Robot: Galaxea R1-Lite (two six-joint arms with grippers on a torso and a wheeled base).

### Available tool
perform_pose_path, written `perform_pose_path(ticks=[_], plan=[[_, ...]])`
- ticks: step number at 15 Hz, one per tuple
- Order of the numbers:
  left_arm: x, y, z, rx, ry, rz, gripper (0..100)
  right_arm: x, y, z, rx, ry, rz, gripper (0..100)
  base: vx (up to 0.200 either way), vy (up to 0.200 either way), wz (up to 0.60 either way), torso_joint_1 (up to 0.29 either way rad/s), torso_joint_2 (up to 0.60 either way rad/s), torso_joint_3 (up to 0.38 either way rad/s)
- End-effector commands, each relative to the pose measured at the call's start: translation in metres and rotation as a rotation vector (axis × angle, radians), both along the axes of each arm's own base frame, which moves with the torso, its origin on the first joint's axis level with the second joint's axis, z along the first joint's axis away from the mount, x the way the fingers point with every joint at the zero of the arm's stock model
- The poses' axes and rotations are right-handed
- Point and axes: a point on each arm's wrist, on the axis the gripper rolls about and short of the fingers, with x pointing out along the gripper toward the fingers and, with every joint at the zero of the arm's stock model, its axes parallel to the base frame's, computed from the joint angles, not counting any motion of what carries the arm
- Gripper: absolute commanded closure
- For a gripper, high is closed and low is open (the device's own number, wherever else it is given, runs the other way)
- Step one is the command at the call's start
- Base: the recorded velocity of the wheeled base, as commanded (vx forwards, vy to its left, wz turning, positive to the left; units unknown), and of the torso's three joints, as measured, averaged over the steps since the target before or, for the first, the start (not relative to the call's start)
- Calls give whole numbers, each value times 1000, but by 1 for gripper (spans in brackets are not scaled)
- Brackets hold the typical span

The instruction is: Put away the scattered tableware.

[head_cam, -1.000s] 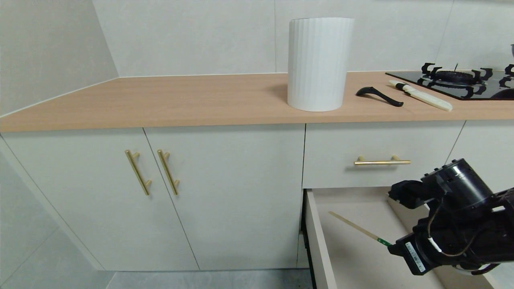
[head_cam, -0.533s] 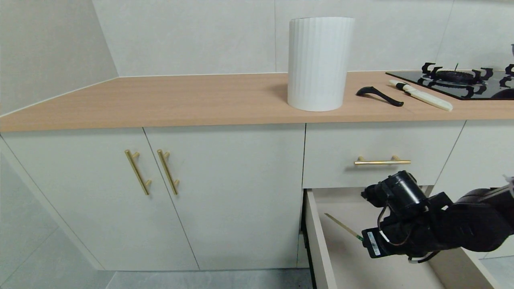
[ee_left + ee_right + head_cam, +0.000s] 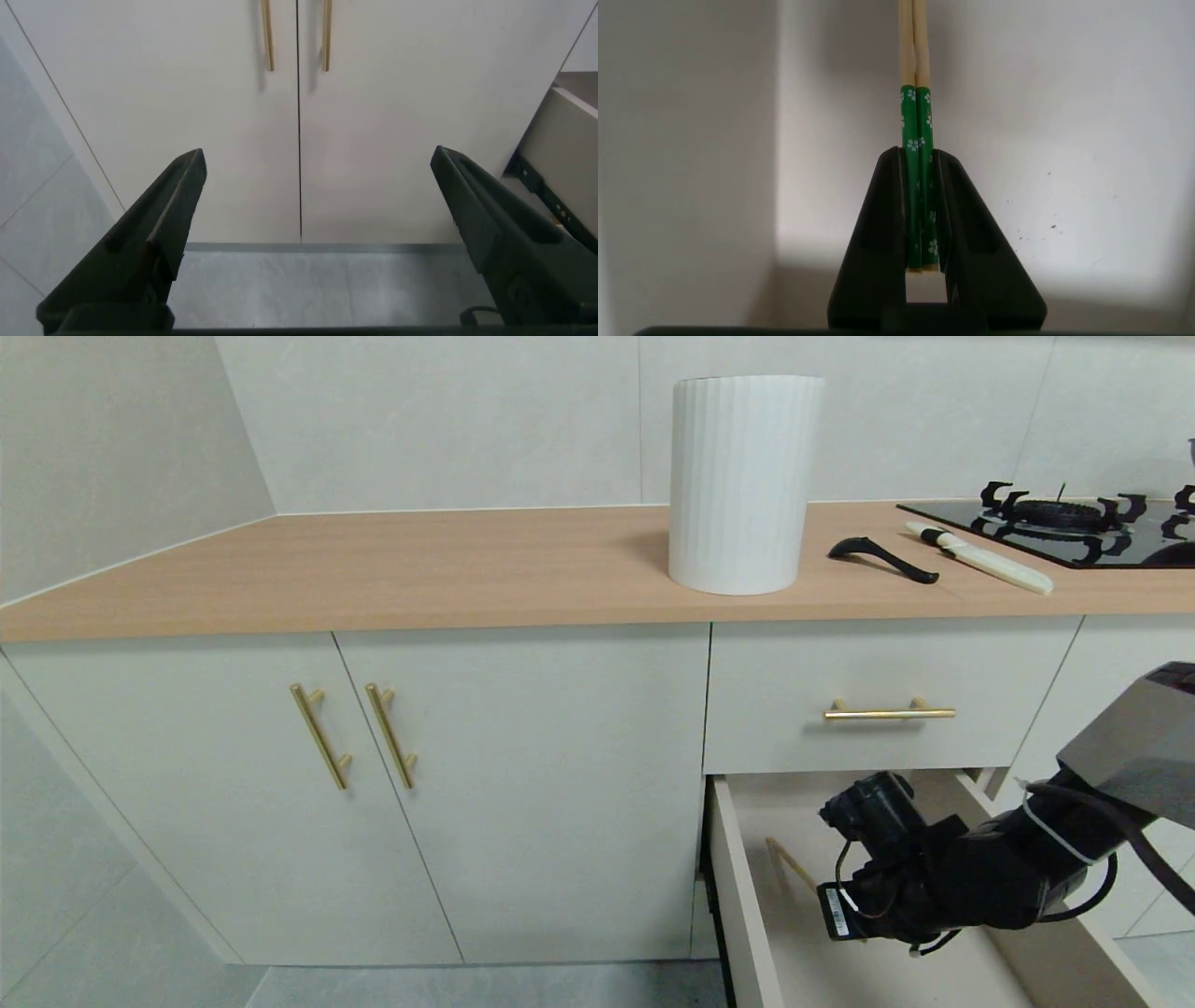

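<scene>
The right tool (image 3: 825,895) is down inside the open drawer (image 3: 745,905), low on the right of the cabinet front, with its arm coming in from the right. It is clenched on a pair of chopsticks (image 3: 791,864). In the right wrist view the two dark fingers (image 3: 878,224) press together on the chopsticks' (image 3: 913,65) green, patterned ends, and the pale wooden shafts lie side by side, running straight out from the right tool (image 3: 918,187) over the drawer's light floor. From the head view the sticks slant toward the far left, close to the drawer's left wall. I cannot tell whether their tips touch the floor of the drawer.

The left tool (image 3: 318,233) is released, its fingers (image 3: 149,243) spread wide apart. It hangs low in front of the double cabinet doors (image 3: 299,131), with the grey floor (image 3: 318,285) beneath it and the drawer's side (image 3: 561,140) off to the right.

On the worktop (image 3: 420,569) above stands a tall white ribbed canister (image 3: 744,485), upright. To its right lie a black curved utensil (image 3: 882,559) and, just beyond that, a cream-coloured knife (image 3: 980,558) beside the black hob (image 3: 1055,527). The two are near each other but apart. A closed drawer with a brass handle (image 3: 889,713) sits directly above the open one, and the doors to the left carry two slanted brass handles (image 3: 319,735).
</scene>
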Motion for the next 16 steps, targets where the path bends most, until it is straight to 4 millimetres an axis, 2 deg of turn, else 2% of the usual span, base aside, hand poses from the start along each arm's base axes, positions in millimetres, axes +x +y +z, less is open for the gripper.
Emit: perform_pose_path(ticks=[1,11,12,16], plan=[[0,0,0,0,-1,1,0,-1,-1,-15,-22,46,1,100,0,0,0,0,0,0],[0,0,0,0,1,1,0,1,6,-45,-47,105,16,100,0,0,0,0,0,0],[0,0,0,0,-1,0,0,1,8,-53,-58,114,20,100,0,0,0,0,0,0],[0,0,0,0,-1,0,0,2,8,-55,-59,102,12,100,0,0,0,0,0,0]])
